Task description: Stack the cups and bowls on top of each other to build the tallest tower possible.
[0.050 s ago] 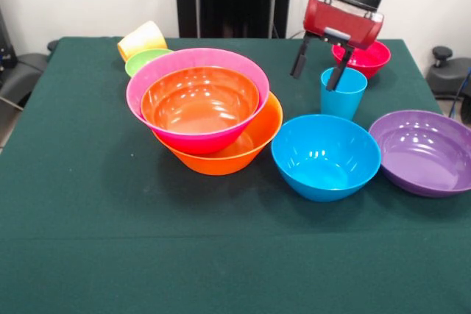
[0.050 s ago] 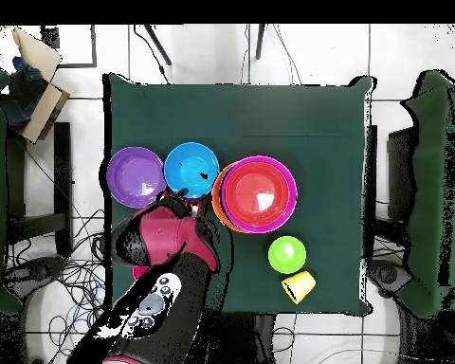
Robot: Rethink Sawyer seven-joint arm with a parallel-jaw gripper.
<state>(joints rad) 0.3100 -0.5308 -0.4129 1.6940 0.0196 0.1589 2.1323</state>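
Observation:
The tower stands left of centre: a large orange bowl (image 1: 254,141) holds a pink bowl (image 1: 147,82), and a red-orange bowl (image 1: 199,101) sits nested inside that; from above the pile (image 2: 258,195) lies mid-table. A light blue cup (image 1: 343,93) stands upright at the right. My gripper (image 1: 319,66) hangs open just over and left of it, one fingertip at its rim, holding nothing. In the overhead view the gripper (image 2: 182,204) and arm hide that cup. A yellow-orange cup (image 1: 142,38) (image 2: 299,284) lies on its side.
A blue bowl (image 1: 326,156) (image 2: 191,168) and a purple bowl (image 1: 423,151) (image 2: 135,176) sit in front of the blue cup. A magenta bowl (image 1: 364,58) is behind the cup. A green bowl (image 1: 146,59) (image 2: 287,253) rests by the yellow cup. A green cloth covers the table (image 1: 88,196).

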